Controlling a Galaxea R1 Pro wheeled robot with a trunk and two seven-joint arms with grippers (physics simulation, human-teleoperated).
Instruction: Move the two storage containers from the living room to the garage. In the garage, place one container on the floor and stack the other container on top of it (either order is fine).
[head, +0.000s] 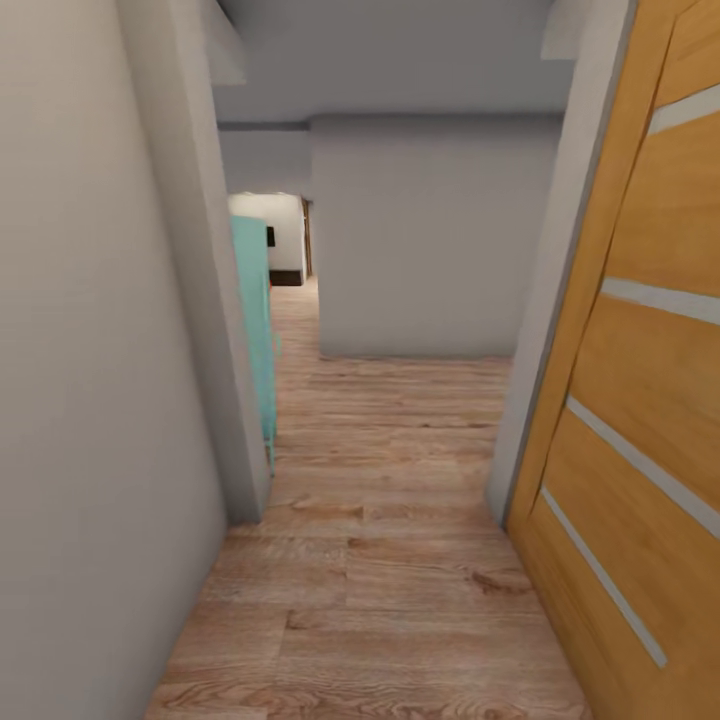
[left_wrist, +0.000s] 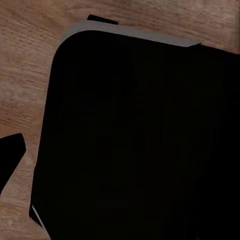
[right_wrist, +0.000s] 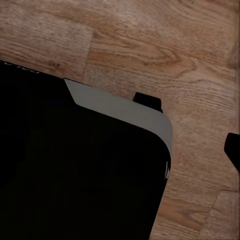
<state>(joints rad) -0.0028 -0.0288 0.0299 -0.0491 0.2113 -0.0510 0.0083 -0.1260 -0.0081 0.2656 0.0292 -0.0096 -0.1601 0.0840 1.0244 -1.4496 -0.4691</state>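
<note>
The two storage containers are out of view. I am in a narrow hallway with a light wood-plank floor, which is not the garage's concrete floor. In the left wrist view one dark fingertip stands at the picture's edge over the planks, with nothing against it. The right wrist view shows one dark fingertip at its edge in the same way. In both wrist views the other finger is lost against my own black base. Both grippers look spread open and hold nothing.
A grey wall runs close on the left and ends at a corner. A wooden panel door stands open close on the right. A turquoise object sits behind the left corner. A grey wall blocks straight ahead, and the passage continues far left.
</note>
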